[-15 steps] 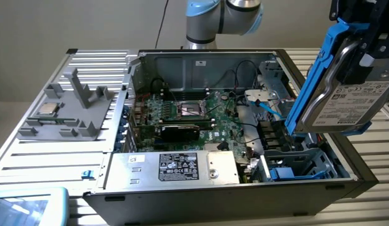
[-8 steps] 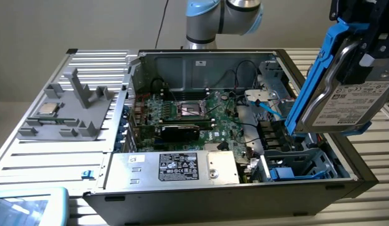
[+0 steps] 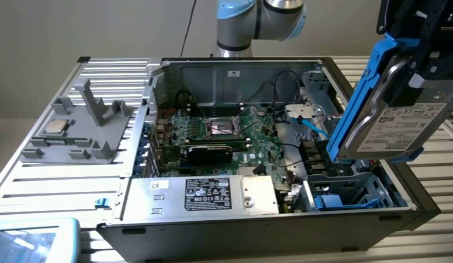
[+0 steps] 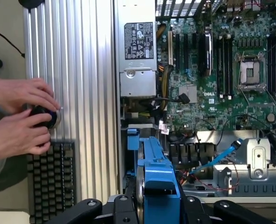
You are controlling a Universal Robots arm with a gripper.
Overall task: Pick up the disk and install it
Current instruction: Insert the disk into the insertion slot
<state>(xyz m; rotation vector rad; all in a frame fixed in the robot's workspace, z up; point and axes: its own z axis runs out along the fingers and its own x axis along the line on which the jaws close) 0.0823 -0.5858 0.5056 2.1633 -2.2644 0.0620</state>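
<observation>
The disk (image 3: 401,123), a silver-grey hard drive with a white label in a bright blue carrier (image 3: 357,98), hangs tilted in the air at the exterior view's right. It is above the open computer case (image 3: 138,219). My gripper (image 3: 414,76) comes down from the top corner and is shut on the disk across its flat sides. In the wrist view the blue carrier edge (image 4: 159,182) stands between my black fingers (image 4: 88,210), over the case's drive bay area. Below the disk sits an open bay with blue plastic parts (image 3: 343,194).
Inside the case lie the motherboard (image 3: 226,131), a blue cable (image 3: 314,129) and a silver box with a black-and-white sticker (image 3: 211,194). A grey fixture with a small processor chip (image 3: 55,127) rests on the ribbed table. A person's hands (image 4: 21,116) work beside a keyboard (image 4: 51,177).
</observation>
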